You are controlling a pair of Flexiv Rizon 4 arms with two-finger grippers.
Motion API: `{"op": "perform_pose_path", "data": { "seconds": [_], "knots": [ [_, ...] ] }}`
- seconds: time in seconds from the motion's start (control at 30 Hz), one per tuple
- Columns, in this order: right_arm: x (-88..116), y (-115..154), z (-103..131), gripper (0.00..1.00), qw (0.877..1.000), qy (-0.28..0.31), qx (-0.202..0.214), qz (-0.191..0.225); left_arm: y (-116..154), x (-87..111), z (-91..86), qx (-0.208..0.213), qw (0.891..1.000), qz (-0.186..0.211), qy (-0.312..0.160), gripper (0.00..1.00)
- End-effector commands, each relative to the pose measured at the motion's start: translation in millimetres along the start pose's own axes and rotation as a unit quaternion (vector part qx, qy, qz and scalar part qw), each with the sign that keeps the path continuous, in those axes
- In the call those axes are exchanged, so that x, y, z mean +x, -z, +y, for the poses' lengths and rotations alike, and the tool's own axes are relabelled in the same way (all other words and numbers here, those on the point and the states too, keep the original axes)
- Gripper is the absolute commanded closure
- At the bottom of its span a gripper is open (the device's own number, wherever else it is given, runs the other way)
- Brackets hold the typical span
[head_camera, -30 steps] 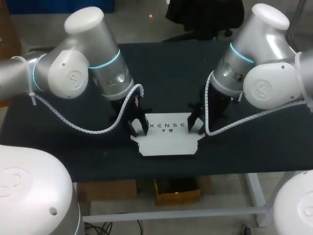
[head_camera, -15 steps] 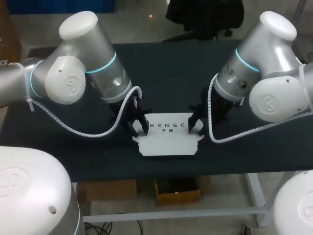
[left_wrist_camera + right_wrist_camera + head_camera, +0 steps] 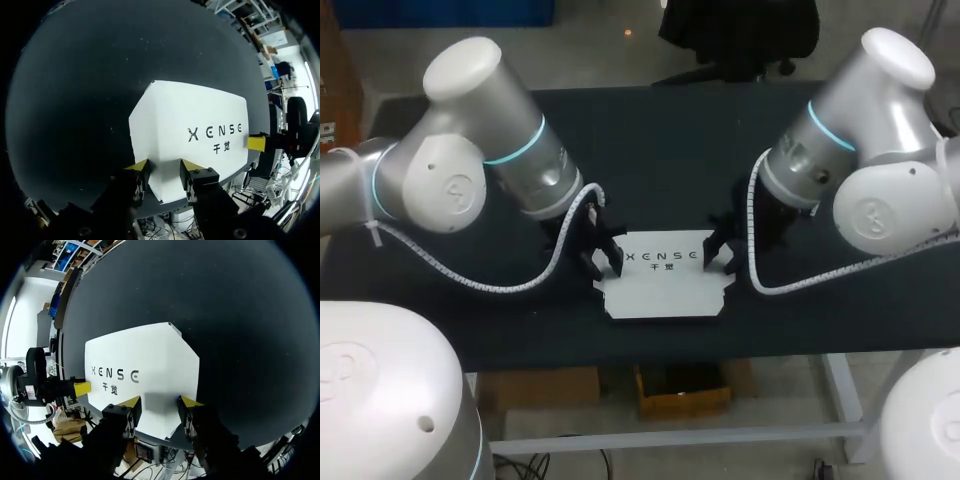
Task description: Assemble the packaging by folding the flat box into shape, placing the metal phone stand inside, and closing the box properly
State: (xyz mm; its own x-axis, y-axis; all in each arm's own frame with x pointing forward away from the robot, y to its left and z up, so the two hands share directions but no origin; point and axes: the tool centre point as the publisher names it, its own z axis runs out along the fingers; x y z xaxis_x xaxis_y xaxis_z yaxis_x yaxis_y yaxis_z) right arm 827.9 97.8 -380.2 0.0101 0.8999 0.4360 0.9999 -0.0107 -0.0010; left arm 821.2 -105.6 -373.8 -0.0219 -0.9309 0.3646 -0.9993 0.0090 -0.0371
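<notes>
The flat box lies partly folded. The left end effector at its 10 o'clock and the right end effector at 2 straddle its edges, folding its sides.

I make out one line of dark letters, with two small characters beneath, on the white flat box.

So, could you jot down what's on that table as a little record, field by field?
Item: white flat box, partly folded, lying on the black table
Left arm: left gripper open, fingers over the box's left edge
Right arm: right gripper open, fingers over the box's right edge
Not seen: metal phone stand, in no view
Stage: folding under way
</notes>
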Motion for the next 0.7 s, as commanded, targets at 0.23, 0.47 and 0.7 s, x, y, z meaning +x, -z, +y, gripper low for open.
{"op": "perform_pose_path", "data": {
  "seconds": [0.23,0.47,0.7],
  "knots": [
    [-3.7,-6.1,-1.0,0.54,1.0,0.004,0.006,0.02,-4.1,0.6,2.3,0.005,1.0,0.008,0.001,0.62],
    [-4.3,-7.8,-0.4,0.53,0.999,0.008,0.009,0.033,-4.4,1.8,0.4,0.004,1.0,0.011,0.005,0.62],
    [-4.2,-6.8,0.4,0.53,0.999,0.009,0.011,0.039,-3.8,2.1,-2.3,0.001,1.0,0.013,0.009,0.64]
  ]
}}
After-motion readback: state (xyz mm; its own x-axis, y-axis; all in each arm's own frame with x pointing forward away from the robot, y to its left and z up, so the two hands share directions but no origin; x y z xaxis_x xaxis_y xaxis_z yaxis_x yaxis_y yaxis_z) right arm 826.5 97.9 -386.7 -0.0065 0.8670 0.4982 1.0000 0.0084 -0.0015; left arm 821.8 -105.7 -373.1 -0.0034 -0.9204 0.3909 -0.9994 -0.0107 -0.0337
